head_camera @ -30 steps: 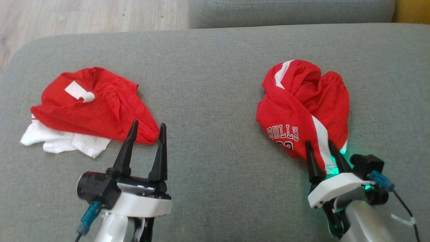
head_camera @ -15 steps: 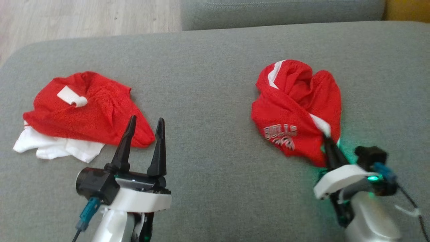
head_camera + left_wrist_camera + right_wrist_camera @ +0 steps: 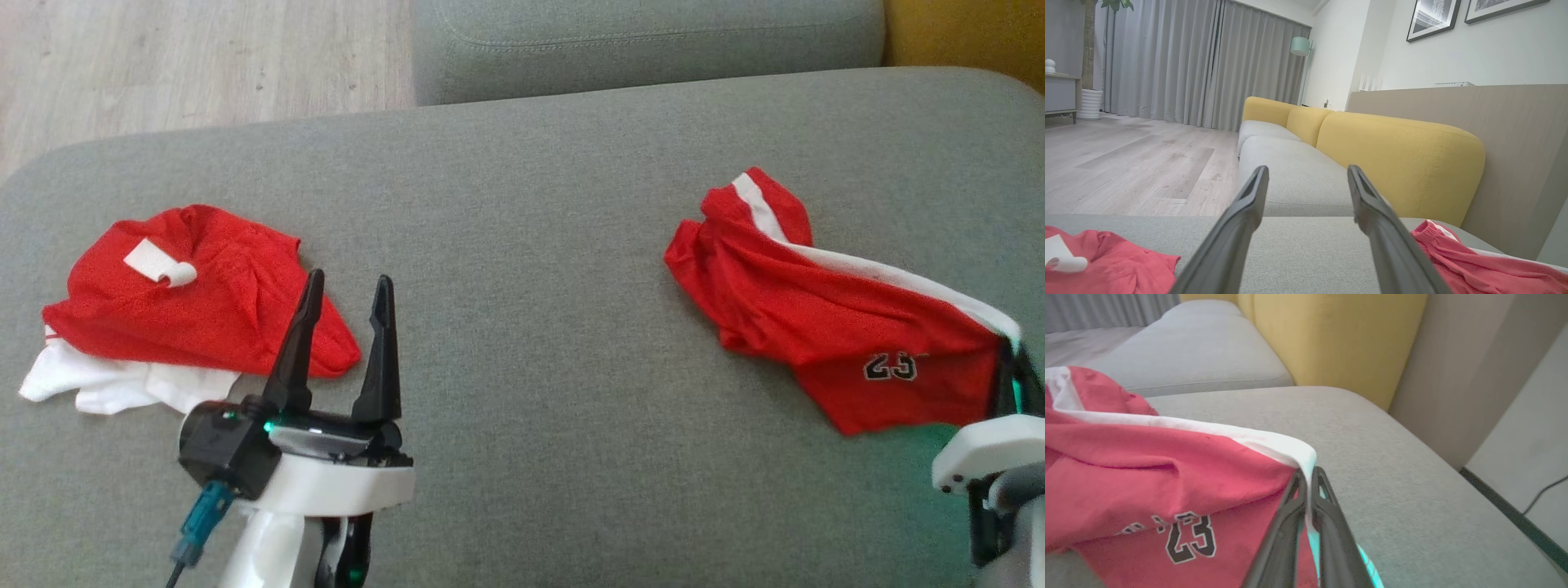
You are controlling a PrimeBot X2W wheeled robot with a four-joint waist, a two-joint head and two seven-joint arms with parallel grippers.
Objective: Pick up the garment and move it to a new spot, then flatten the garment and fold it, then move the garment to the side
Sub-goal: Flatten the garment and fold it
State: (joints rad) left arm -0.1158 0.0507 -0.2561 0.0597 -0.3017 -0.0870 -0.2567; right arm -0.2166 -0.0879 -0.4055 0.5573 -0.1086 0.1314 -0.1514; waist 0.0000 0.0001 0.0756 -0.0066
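- Grey seat cushion point(image 3: 522, 204): the red garment point(image 3: 816, 318) trails across its right side, one corner lifted.
- Right gripper point(image 3: 1309, 473) pinches just the white trim point(image 3: 1274, 443); so thin a hold might slip under drag.
- Left gripper point(image 3: 349, 278) hangs spread, empty.

1. Red garment point(image 3: 824, 327), pinched in the right gripper's point(image 3: 1307, 475) jaws: white side stripe, black "23" edged in white.
2. Red second garment point(image 3: 204, 302), just past the left gripper's point(image 3: 347, 286) spread jaws: white label point(image 3: 155, 263).
3. White cloth point(image 3: 98, 388), under item 2.
4. Grey seat cushion point(image 3: 522, 245), below both jaws.
5. Yellow backrest point(image 3: 1392, 155).
6. Pale wood-grain floor point(image 3: 163, 57).
7. Black fingers point(image 3: 298, 343).
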